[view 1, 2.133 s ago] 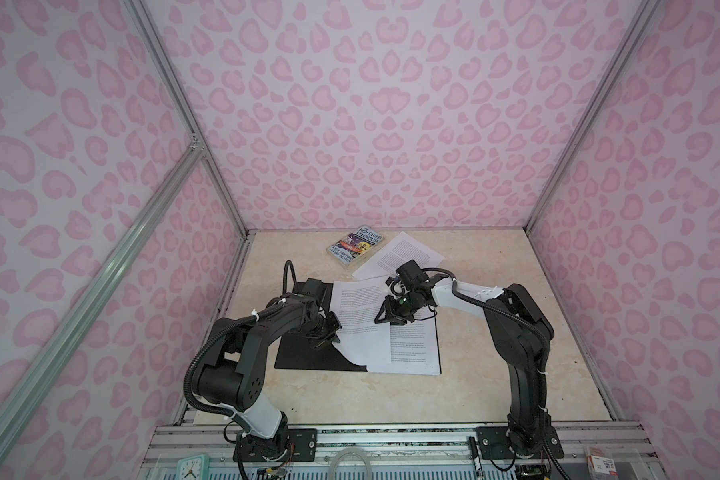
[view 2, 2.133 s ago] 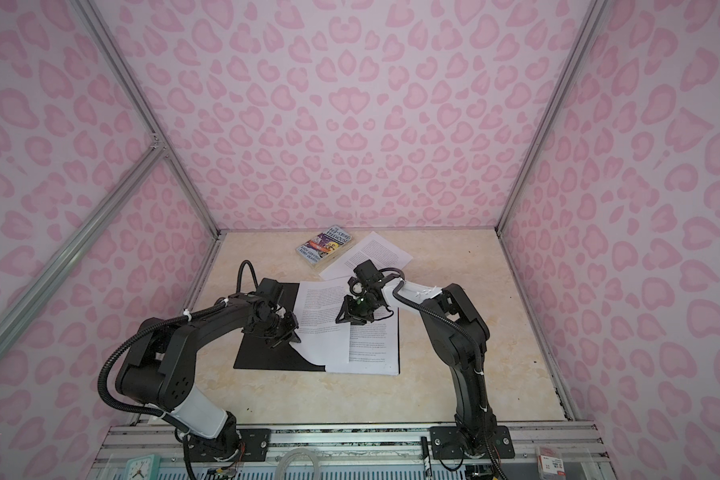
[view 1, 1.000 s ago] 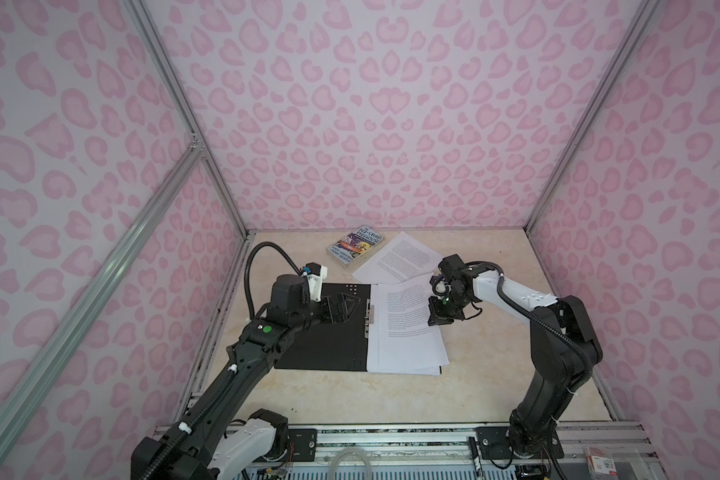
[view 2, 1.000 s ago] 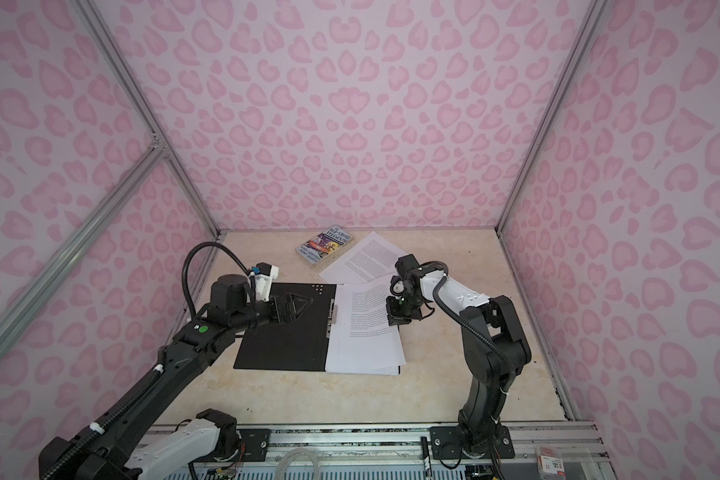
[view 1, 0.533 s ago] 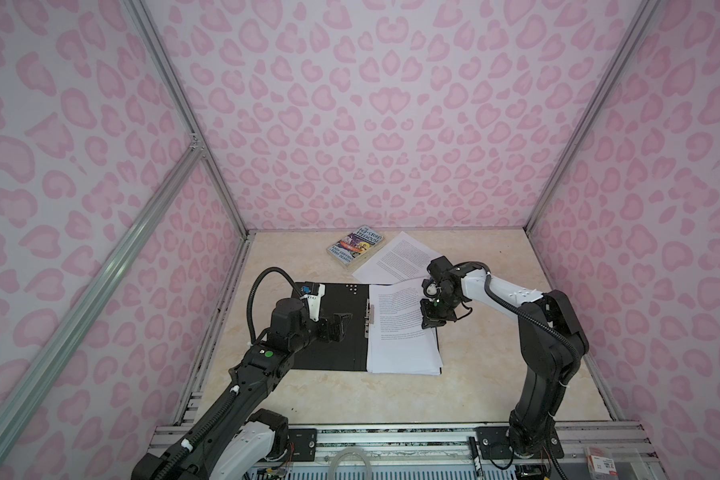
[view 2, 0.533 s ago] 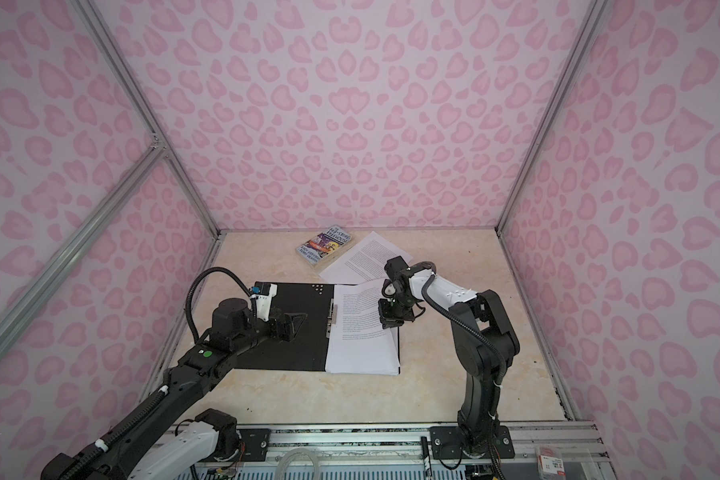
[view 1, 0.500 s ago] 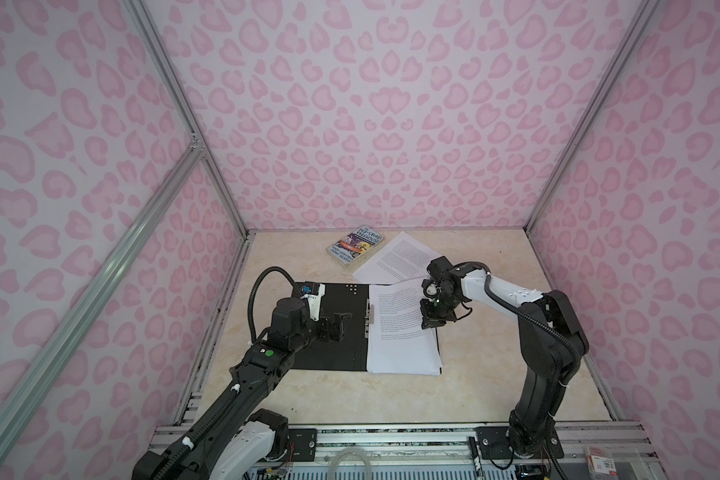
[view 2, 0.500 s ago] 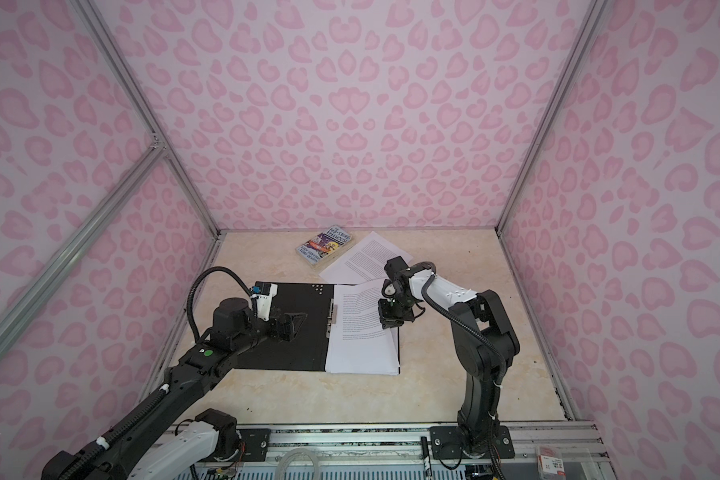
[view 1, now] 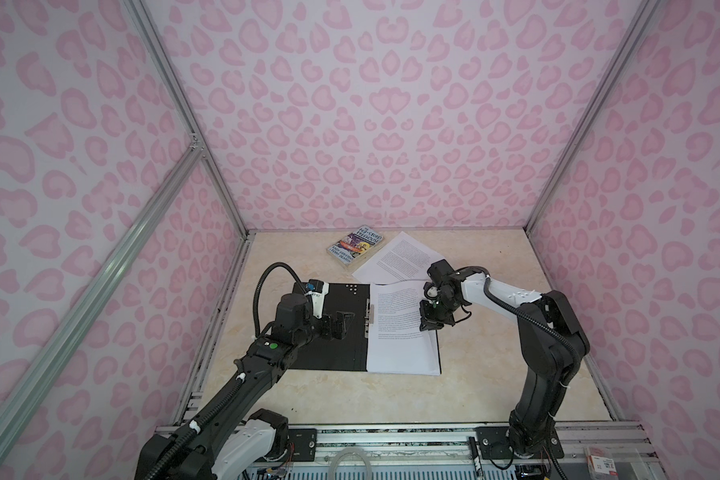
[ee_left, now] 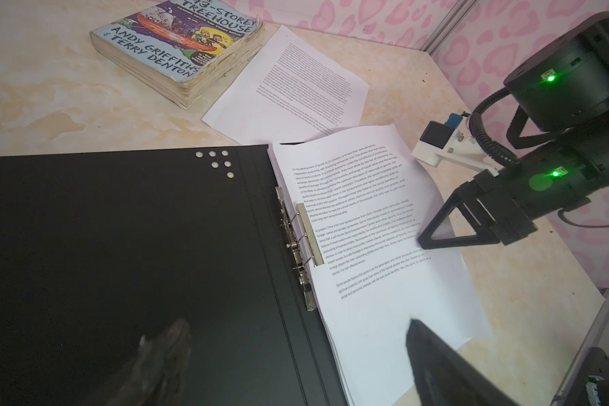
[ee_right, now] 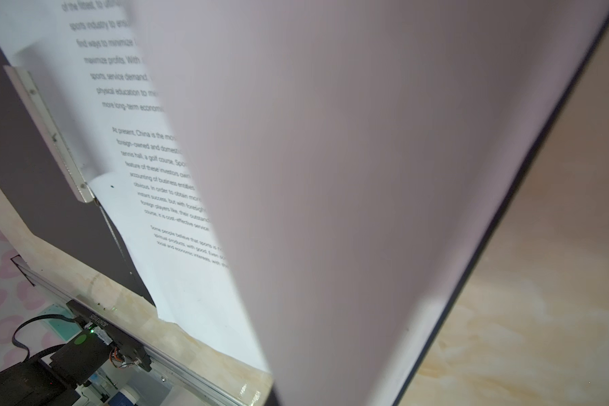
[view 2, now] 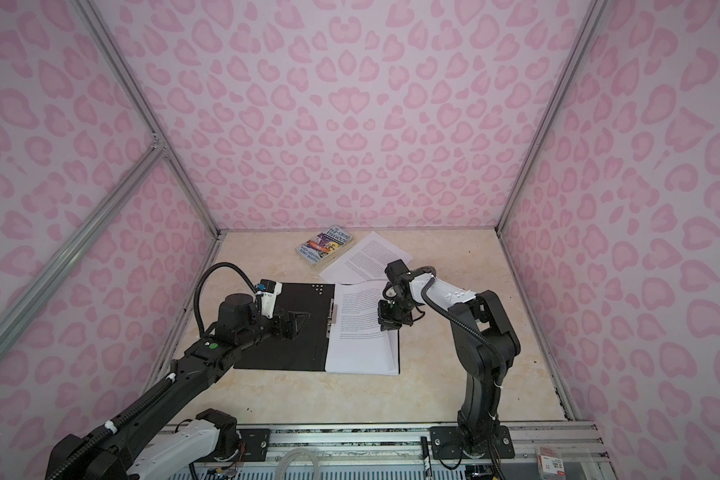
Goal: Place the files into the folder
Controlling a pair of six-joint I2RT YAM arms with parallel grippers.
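Note:
The folder point(view 1: 329, 349) point(view 2: 283, 349) lies open on the table, black inside up, with its metal spine clip point(ee_left: 306, 235) down the middle. A stack of the files point(view 1: 400, 340) point(view 2: 358, 345) point(ee_left: 384, 298), white printed sheets, covers its right half. My left gripper point(view 1: 341, 326) point(view 2: 292, 322) point(ee_left: 294, 337) hovers open over the bare black left half and holds nothing. My right gripper point(view 1: 429, 324) point(view 2: 387, 326) point(ee_left: 424, 242) is shut on the stack's raised right edge. A blurred white surface with a dark edge point(ee_right: 331, 175) fills the right wrist view. One more sheet point(view 1: 400, 259) point(ee_left: 289, 84) lies loose behind the folder.
A colourful paperback book point(view 1: 355, 248) point(view 2: 324, 246) point(ee_left: 180, 45) lies at the back beside the loose sheet. Pink patterned walls close in the table on three sides. A metal rail point(view 1: 391, 432) runs along the front edge.
The sheets that curled over the spine now lie stacked right of the clip. My left gripper rose higher above the folder. My right gripper moved right with the stack's edge.

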